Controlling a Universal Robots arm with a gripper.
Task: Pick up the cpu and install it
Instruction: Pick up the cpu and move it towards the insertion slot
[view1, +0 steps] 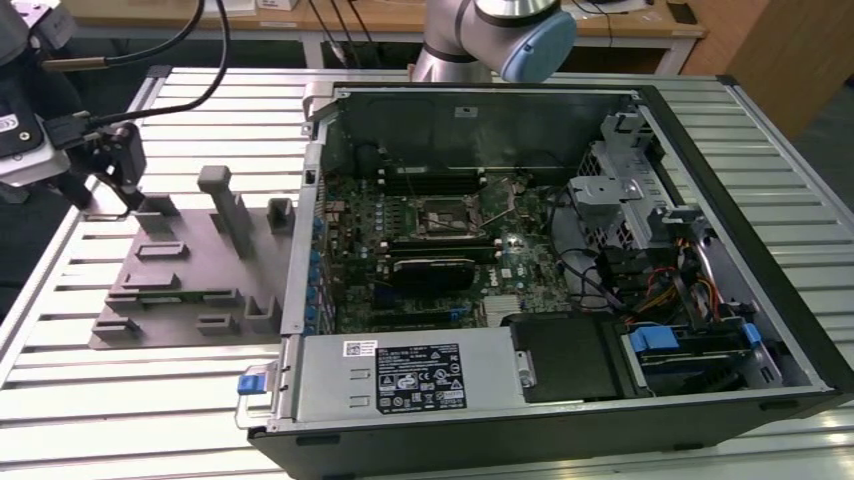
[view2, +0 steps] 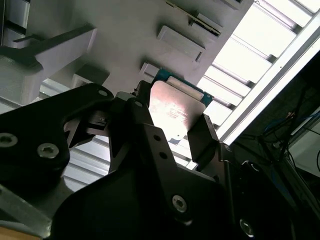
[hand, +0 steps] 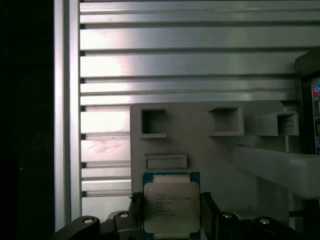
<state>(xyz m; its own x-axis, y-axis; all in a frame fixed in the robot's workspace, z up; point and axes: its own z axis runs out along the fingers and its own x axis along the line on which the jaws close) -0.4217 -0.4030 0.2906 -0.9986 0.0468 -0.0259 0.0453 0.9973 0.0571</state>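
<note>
cpu (hand: 171, 202) is clamped between the two dark fingers (hand: 134, 204) of the gripper (hand: 171, 212), its silvery top facing the first wrist view. the jaws are closed only to the chip's width and press on its opposite edges. in the exterior view the gripper (view1: 123, 190) hangs at the upper left of the frame, over the far corner of the grey plastic plate (view1: 187, 275) on the slatted table (view1: 67, 380). the open computer case (view1: 561, 250) lies toward the exterior view's right, well apart.
</note>
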